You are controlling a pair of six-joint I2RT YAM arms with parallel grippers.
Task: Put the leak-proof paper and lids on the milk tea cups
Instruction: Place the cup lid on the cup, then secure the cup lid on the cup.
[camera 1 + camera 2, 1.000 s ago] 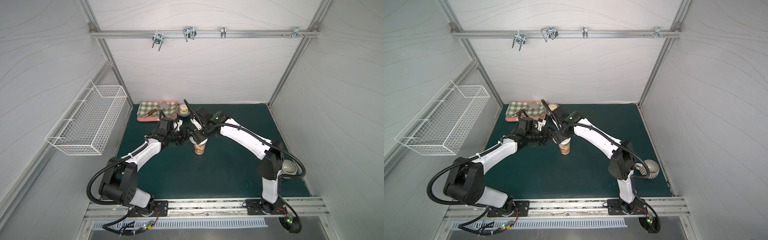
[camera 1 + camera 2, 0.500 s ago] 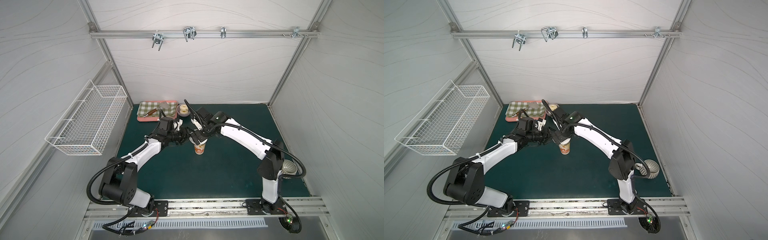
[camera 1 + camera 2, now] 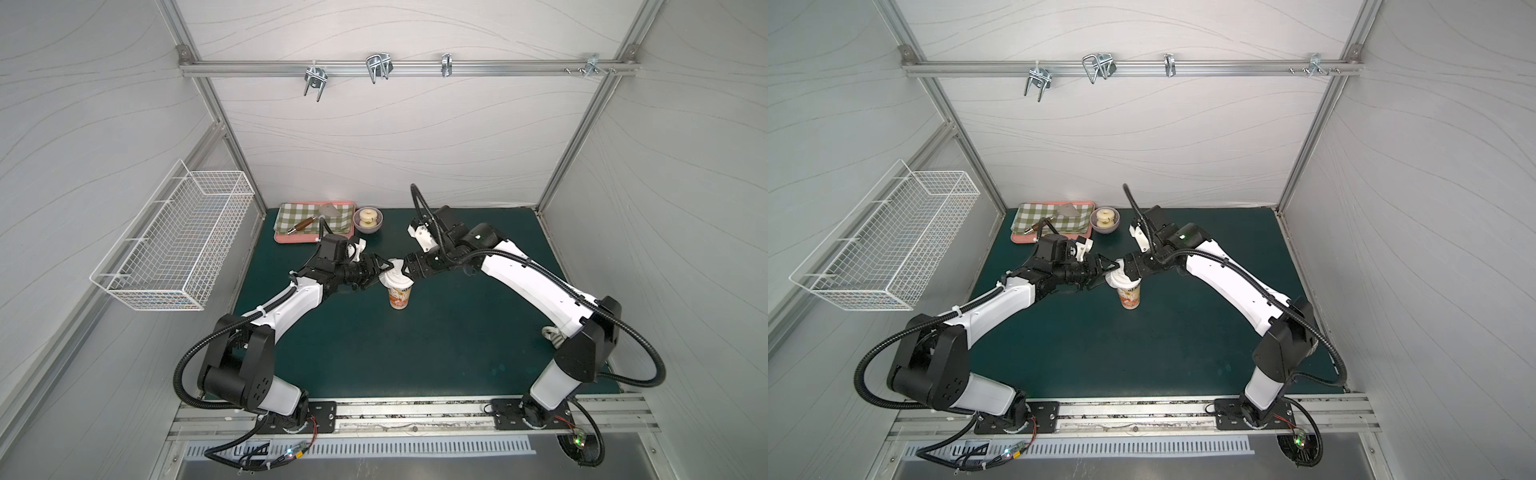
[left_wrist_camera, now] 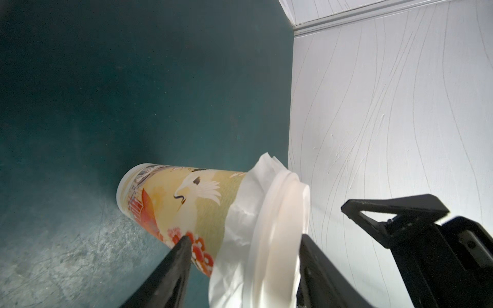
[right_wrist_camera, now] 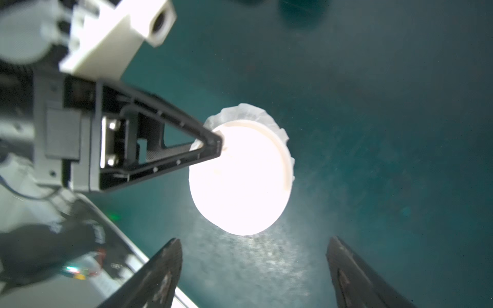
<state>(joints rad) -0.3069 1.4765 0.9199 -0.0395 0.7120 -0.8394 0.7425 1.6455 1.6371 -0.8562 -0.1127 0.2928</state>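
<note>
The milk tea cup [image 3: 400,297] [image 3: 1130,298] stands upright mid-table, printed with a white crane and red flowers [image 4: 186,197]. The leak-proof paper [image 4: 240,213] [image 5: 240,112] is draped over its mouth, its crumpled edge hanging out under a white plastic lid [image 4: 282,213] [image 5: 240,186] pressed on top. My left gripper [image 4: 244,238] [image 3: 384,274] is open and straddles the lid's rim from the side. One of its fingers [image 5: 210,144] rests on the lid's top, the other beside the cup wall. My right gripper [image 5: 254,241] [image 3: 405,268] hovers open above the lid, holding nothing.
A pink tray [image 3: 291,239] with a green checked cloth and a tool lies at the back left, a lilac bowl [image 3: 368,219] beside it. A wire basket [image 3: 174,245] hangs on the left wall. A grey mug [image 3: 552,334] sits behind the right arm.
The left arm stays at the cup's top in nearly the same place; the right arm has shifted to the right. The cup has not moved.
</note>
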